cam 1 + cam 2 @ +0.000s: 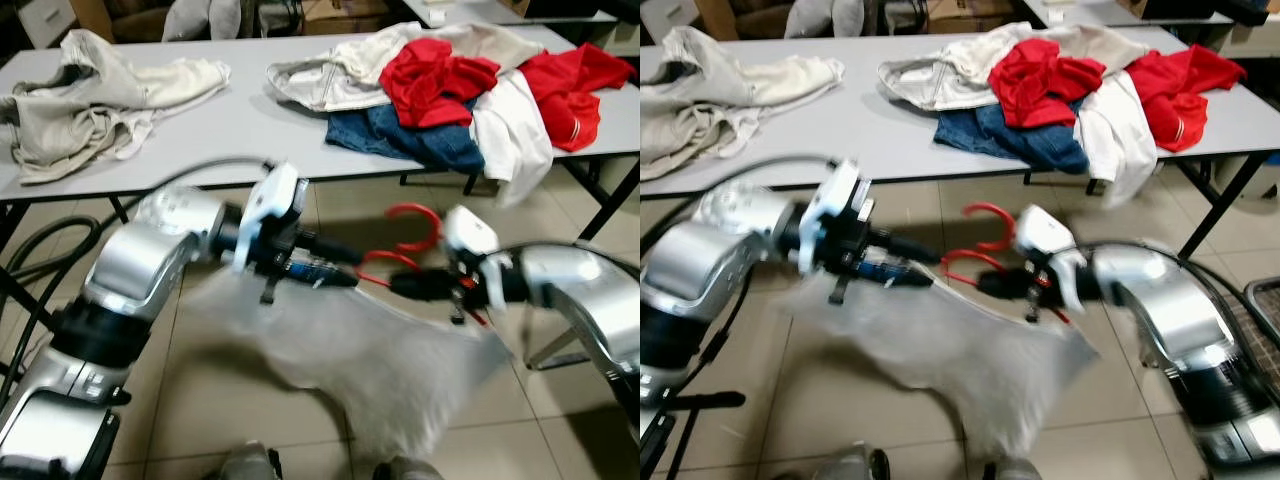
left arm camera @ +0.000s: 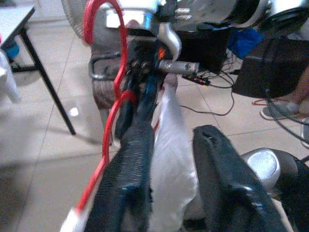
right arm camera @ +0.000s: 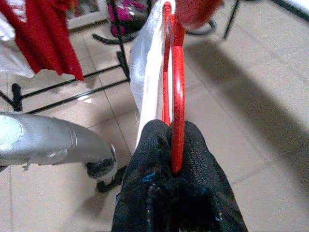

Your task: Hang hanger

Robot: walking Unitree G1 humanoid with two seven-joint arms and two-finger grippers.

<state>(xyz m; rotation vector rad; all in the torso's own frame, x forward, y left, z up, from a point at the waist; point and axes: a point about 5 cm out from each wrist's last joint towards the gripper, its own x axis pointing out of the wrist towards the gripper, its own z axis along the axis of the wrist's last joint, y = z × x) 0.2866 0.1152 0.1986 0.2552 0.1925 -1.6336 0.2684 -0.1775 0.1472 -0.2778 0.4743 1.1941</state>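
In the left eye view, I am holding a red hanger (image 1: 405,245) at mid-frame between both arms, above the tiled floor (image 1: 200,400), with a pale white garment (image 1: 380,370) draping down from it. My left gripper (image 1: 335,272) is reaching in from the left and my right gripper (image 1: 420,287) from the right; the desk (image 1: 250,120) across the top is carrying heaps of clothes.

In the left wrist view, my left gripper's fingers (image 2: 128,188) are standing apart with white cloth between them, so it looks unclenched. The garment could slide off that side.

In the right wrist view, my right gripper (image 3: 176,169) is clenching the red hanger wire.

The garment is blurred, and I am finding no rail to hang on.
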